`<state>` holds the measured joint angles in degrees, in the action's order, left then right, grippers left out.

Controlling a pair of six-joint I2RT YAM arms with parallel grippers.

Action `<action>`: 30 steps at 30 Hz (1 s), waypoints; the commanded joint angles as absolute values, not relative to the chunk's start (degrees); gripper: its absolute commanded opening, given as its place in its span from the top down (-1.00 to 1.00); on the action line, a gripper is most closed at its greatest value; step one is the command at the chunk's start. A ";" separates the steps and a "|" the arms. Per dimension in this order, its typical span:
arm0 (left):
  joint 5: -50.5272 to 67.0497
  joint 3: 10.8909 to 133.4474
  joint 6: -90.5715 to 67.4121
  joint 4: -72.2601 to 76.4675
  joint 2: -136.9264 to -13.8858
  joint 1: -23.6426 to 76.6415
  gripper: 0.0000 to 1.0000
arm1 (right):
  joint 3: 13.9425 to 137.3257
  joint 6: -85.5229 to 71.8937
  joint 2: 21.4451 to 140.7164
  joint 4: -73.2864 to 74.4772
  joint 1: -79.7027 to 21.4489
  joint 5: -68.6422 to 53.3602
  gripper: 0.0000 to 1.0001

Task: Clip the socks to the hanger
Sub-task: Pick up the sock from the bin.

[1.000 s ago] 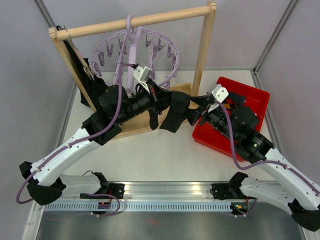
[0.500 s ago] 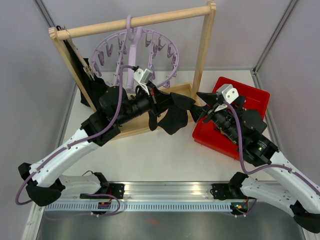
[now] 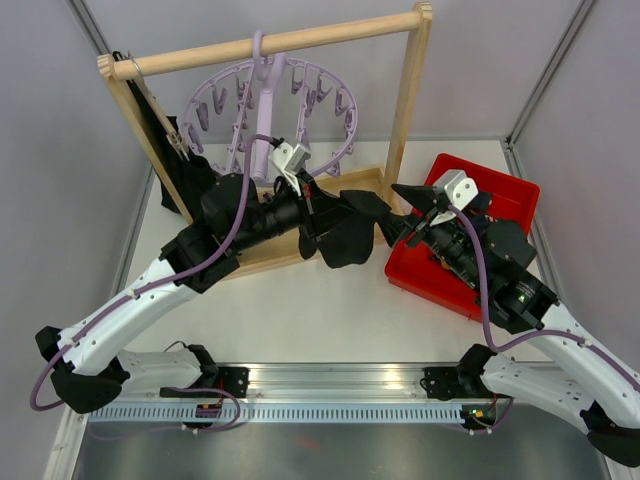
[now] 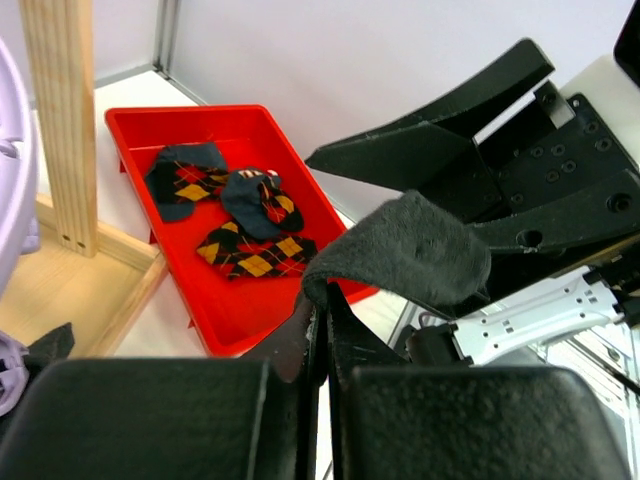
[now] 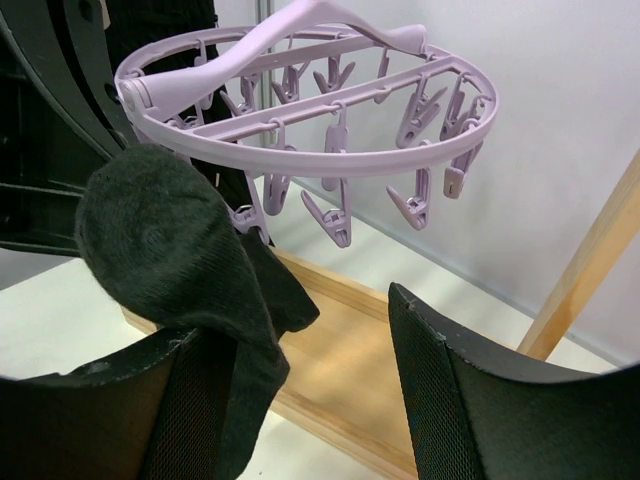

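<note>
The left gripper [image 4: 325,345] has its fingers pinched shut on the black sock [image 3: 350,232], which droops crosswise between both grippers above the table; the right gripper [image 5: 300,400] gapes wide, holding nothing, just beside the sock's free end; the lilac hanger [image 3: 275,105] hangs above and behind, nearer the left arm, which is raised; argyle socks [image 4: 250,250] lie in the red tray [image 4: 230,310]

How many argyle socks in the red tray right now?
3, per the left wrist view, in the red tray: far sock at back left, middle sock beside it, near sock in front. More could hide beneath. The black sock in the left gripper is not counted.
</note>
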<state>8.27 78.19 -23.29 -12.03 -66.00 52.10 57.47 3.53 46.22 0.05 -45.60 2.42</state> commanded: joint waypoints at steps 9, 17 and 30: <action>12.65 77.52 -21.97 -13.27 -65.04 51.86 0.95 | 59.94 3.69 46.14 -4.13 -45.88 0.18 -0.32; 13.71 76.91 -22.06 -13.36 -64.78 51.86 0.95 | 60.12 2.37 46.49 -4.48 -45.88 -2.02 -0.02; 14.50 74.88 -21.71 -13.54 -64.07 51.94 0.94 | 63.10 0.18 47.81 -0.35 -45.88 -5.45 0.91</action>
